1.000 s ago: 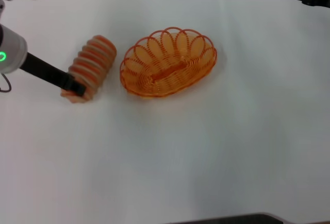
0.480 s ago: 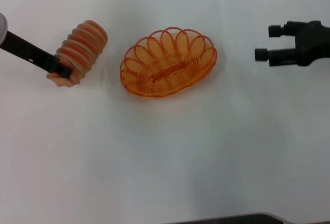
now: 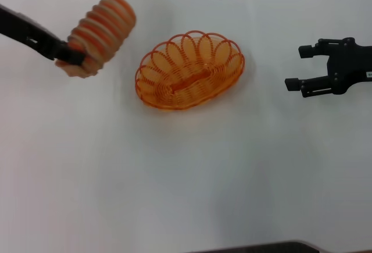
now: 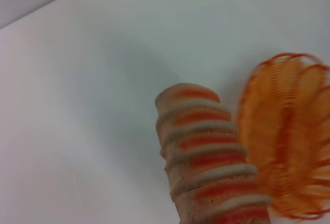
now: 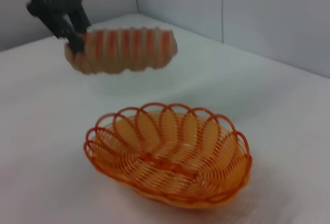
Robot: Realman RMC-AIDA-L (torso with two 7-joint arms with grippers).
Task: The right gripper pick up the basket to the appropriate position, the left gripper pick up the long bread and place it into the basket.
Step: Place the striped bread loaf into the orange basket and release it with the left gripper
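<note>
Left gripper (image 3: 68, 55) clamps the light-looking, ridged long bread (image 3: 99, 34) by one end; right gripper (image 3: 301, 68) open beside the stiff plastic basket (image 3: 190, 70).

No readable text, brand, number or sign is to be found in any of the views. A small white label is seen on the right gripper (image 3: 301, 67) at the edge of the head view, but whatever is printed on it cannot be made out. No markings are shown on the long bread (image 3: 99, 25), the basket (image 3: 190, 70) or the tabletop (image 3: 186, 177).
</note>
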